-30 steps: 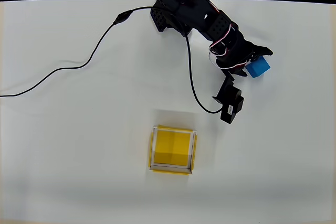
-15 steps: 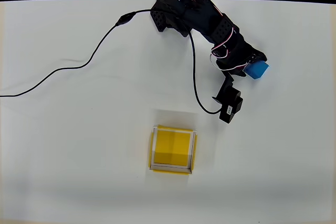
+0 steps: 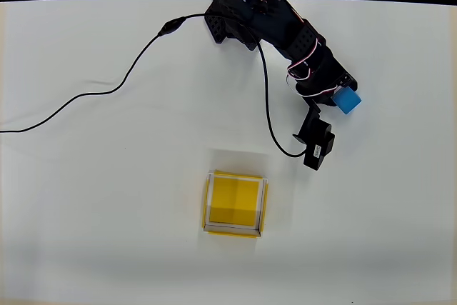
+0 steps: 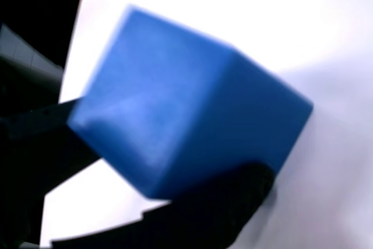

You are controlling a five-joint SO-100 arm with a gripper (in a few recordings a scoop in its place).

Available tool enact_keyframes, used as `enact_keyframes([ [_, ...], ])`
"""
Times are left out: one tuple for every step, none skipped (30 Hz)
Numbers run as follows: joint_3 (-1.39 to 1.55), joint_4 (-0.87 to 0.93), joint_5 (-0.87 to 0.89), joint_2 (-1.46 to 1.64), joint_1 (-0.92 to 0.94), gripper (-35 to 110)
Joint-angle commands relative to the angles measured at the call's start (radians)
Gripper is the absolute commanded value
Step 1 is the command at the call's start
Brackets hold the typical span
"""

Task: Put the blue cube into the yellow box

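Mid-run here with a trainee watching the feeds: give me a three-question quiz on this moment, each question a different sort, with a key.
1. True or false: the blue cube lies inside the yellow box.
2. Multiple choice, overhead view: from the cube, the box lies (A) up and right, (B) down and left, (C) straight left.
3. Fill in: in the wrist view, dark fingers press against the cube's ____ sides.

Key
1. False: the gripper holds the cube, apart from the box.
2. B.
3. Opposite: one at the left, one along the bottom.
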Motion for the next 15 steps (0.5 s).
enact_keyframes([
  [-0.043,-0.012,-0.032,0.034,0.014,24],
  [-0.044,-0.012,-0.04,0.035,0.018,23],
  [-0.046,-0.014,-0.048,0.035,0.025,23],
  [-0.048,-0.014,-0.055,0.035,0.028,23],
  [-0.051,-0.014,-0.063,0.035,0.031,23],
  [-0.054,-0.014,-0.071,0.035,0.035,23],
  [-0.058,-0.012,-0.077,0.035,0.038,23],
  [-0.064,-0.009,-0.081,0.035,0.041,22],
  [-0.069,-0.006,-0.087,0.037,0.043,22],
  [-0.075,0.0,-0.094,0.038,0.044,22],
  [-0.081,0.005,-0.101,0.04,0.048,22],
  [-0.086,0.008,-0.11,0.043,0.052,22],
  [-0.092,0.009,-0.123,0.046,0.058,22],
  [-0.098,0.012,-0.138,0.049,0.064,22],
  [-0.104,0.015,-0.153,0.054,0.074,22],
])
